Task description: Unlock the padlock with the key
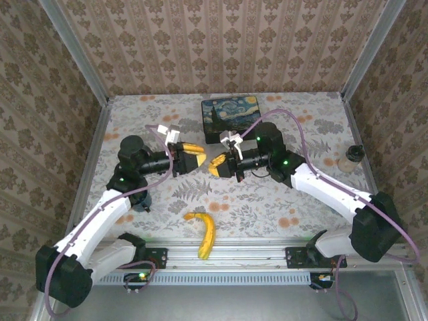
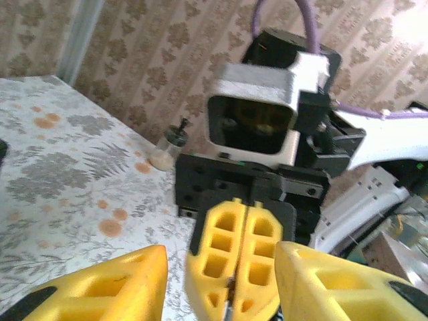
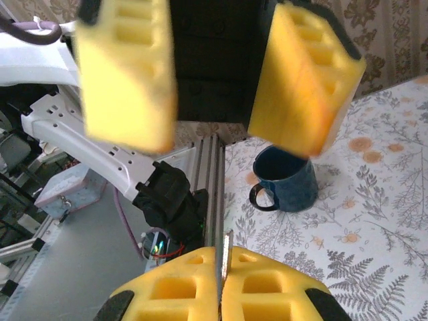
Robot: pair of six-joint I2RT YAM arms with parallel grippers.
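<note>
**Key pinched in right gripper, tip to tip with left gripper**

1. Table [image 1: 267,200]: floral-patterned surface carrying all items listed below.
2. Arms: both reach inward from the near edge and meet over the middle of the table, grippers facing each other.
3. Tin box [image 1: 231,119]: dark, painted, lying flat just beyond the two grippers.
4. Banana [image 1: 204,234]: lying near the front edge, between the arm bases.
5. Mug [image 3: 287,180]: dark blue, upright on the table, beneath the left arm.
6. Bottle [image 1: 351,158]: small, upright, at the right side of the table, well apart from the grippers.
7. Left gripper [image 1: 200,157]: yellow fingers spread; nothing visible between them.
8. Right gripper [image 1: 214,166]: yellow fingers pressed together on the key.
9. Key [image 3: 224,264]: thin serrated metal blade, seen edge-on, projecting from the seam between the right fingers toward the left gripper.
10. Padlock: position cannot be told.
</note>
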